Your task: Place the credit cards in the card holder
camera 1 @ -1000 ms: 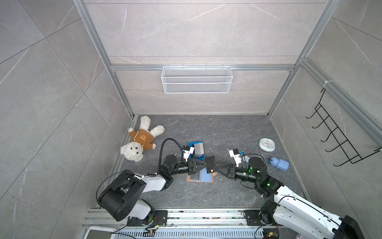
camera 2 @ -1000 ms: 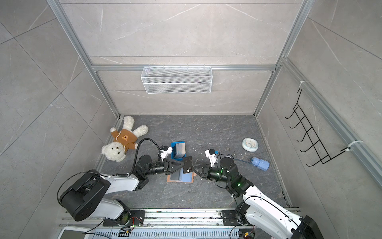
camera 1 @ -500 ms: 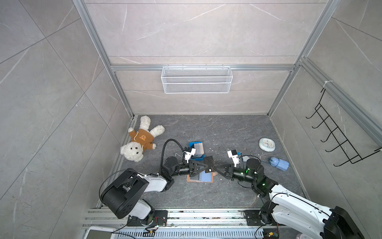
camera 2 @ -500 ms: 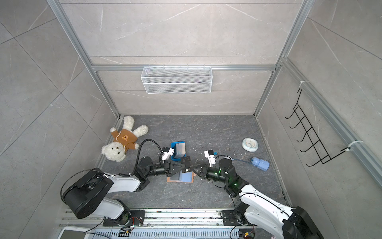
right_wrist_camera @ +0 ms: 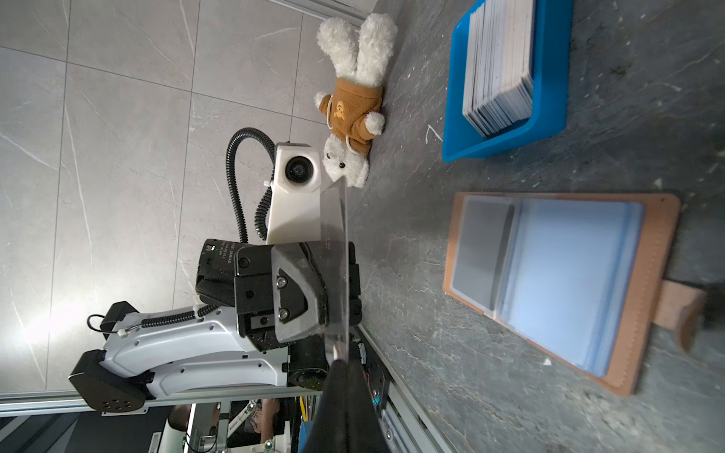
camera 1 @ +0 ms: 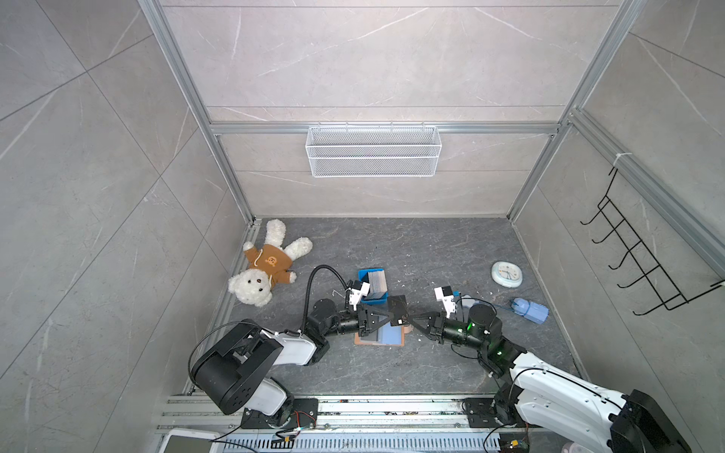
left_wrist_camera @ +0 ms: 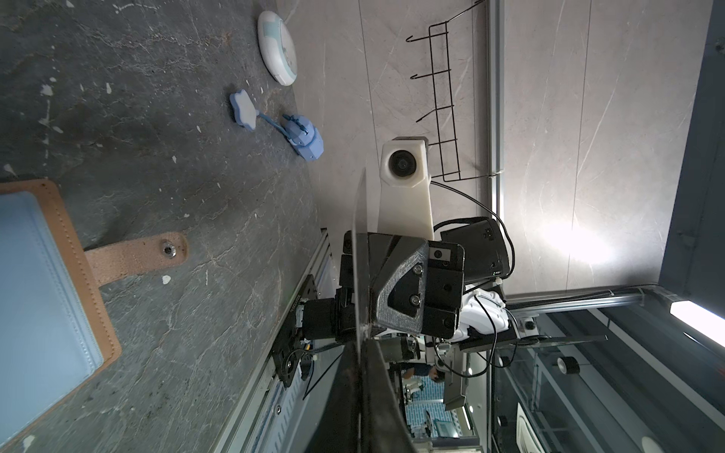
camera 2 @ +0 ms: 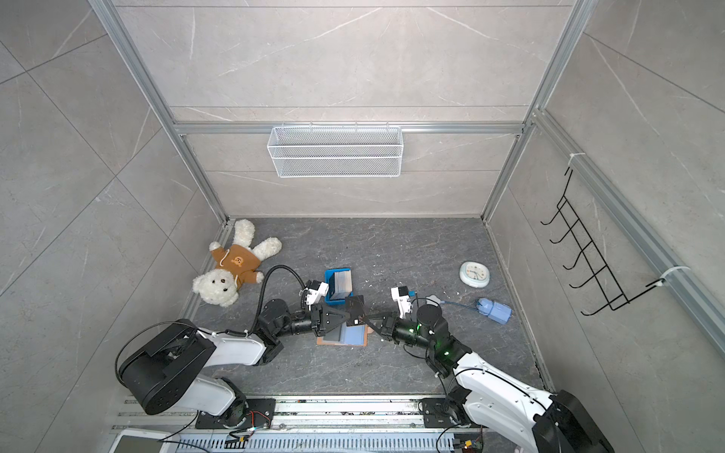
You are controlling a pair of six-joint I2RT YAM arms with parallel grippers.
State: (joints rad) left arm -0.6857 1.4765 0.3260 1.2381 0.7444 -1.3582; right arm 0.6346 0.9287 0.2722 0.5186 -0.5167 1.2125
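- Top views are both showing the left claw (camera 1: 388, 313) pressed together, pinching one edge of the black card (camera 1: 398, 309). The card is being held roughly flat, clear of the bench (camera 1: 431, 255), near the card holder (camera 1: 390, 336) but not touching it.
- right claw (camera 1: 411, 318) is sitting at the opposite corner, by the pale "VIP" lettering, w/ a finger either side of the card. Can't tell if it's clamping or slack.
- Card is reading as v. light, thin, stiff-ish plastic w/ a glossy face, so prob slippery and bowing if pushed from both ends. Best taking it by a short edge, pads flat on both faces, leaving the far edge free to lead into a sleeve.
- Holder is lying open flat: tan stitched leather-like cover, clear bluish sleeves, soft & floppy, so the sleeve mouth is prob needing a shallow entry angle. Its strap (left_wrist_camera: 133, 259) w/ metal snap is lying out to one side. A grey card (right_wrist_camera: 480, 251) seems to be sitting in one sleeve already.
- Remaining card stack (right_wrist_camera: 502, 66) is standing packed on edge in the blue tray (right_wrist_camera: 506, 144), a rigid plastic tray w/ raised walls, just beyond the holder.
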